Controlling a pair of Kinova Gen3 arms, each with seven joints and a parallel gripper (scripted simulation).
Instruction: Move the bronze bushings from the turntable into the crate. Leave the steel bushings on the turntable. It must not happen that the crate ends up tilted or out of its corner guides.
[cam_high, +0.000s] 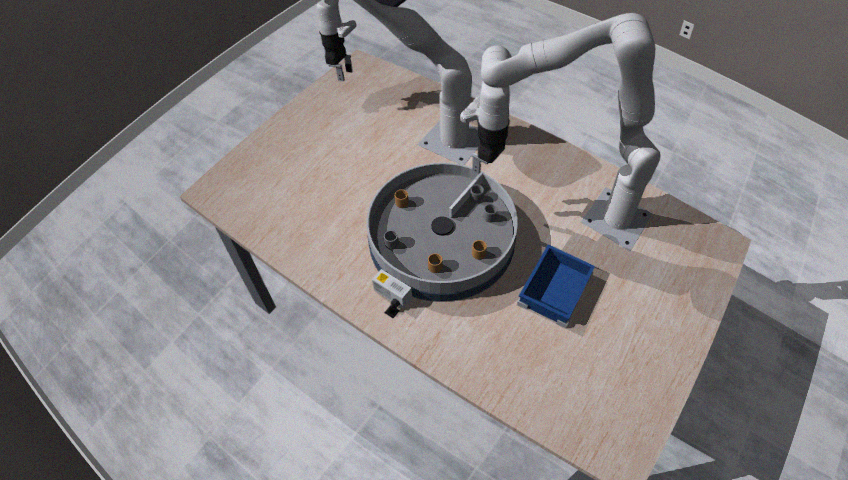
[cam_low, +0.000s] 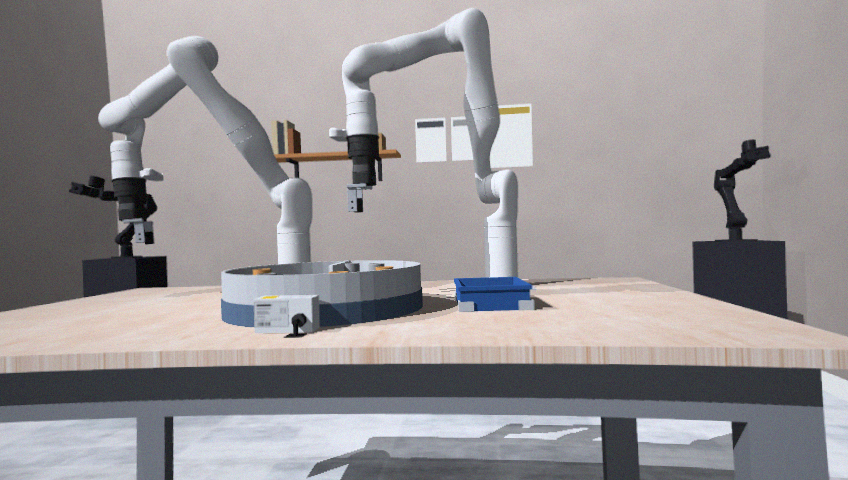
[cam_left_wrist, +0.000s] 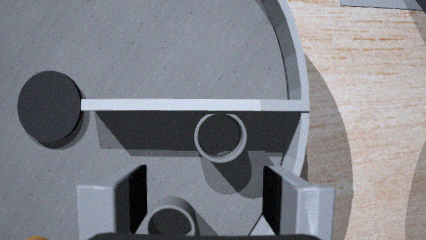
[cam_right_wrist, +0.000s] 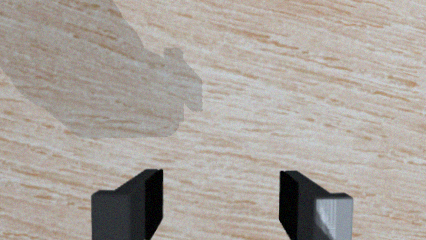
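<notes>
Three bronze bushings (cam_high: 401, 202) (cam_high: 435, 267) (cam_high: 479, 253) stand on the turntable (cam_high: 416, 228) (cam_low: 368, 291) (cam_left_wrist: 150, 60). Three steel bushings stand there too: one steel bushing (cam_high: 390, 242) at the left, one steel bushing (cam_high: 477, 195) (cam_left_wrist: 220, 160) beside the divider, one steel bushing (cam_high: 489, 215) (cam_left_wrist: 171, 207) near it. The blue crate (cam_high: 544, 310) (cam_low: 493, 301) sits level between its guides; its visible floor is bare. My left gripper (cam_high: 477, 166) (cam_low: 357, 205) (cam_left_wrist: 204, 190) is open and empty, high above the turntable's divider side. My right gripper (cam_high: 344, 70) (cam_low: 142, 233) (cam_right_wrist: 221, 195) is open and empty above the table's far-left part.
A thin divider (cam_high: 467, 195) (cam_left_wrist: 170, 104) runs from the dark hub (cam_high: 442, 226) (cam_left_wrist: 49, 106) to the turntable's raised rim. A white box (cam_high: 391, 288) (cam_low: 285, 313) stands against the turntable's front. Light corner guides (cam_high: 562, 324) (cam_low: 467, 306) hold the crate's corners, right of the turntable.
</notes>
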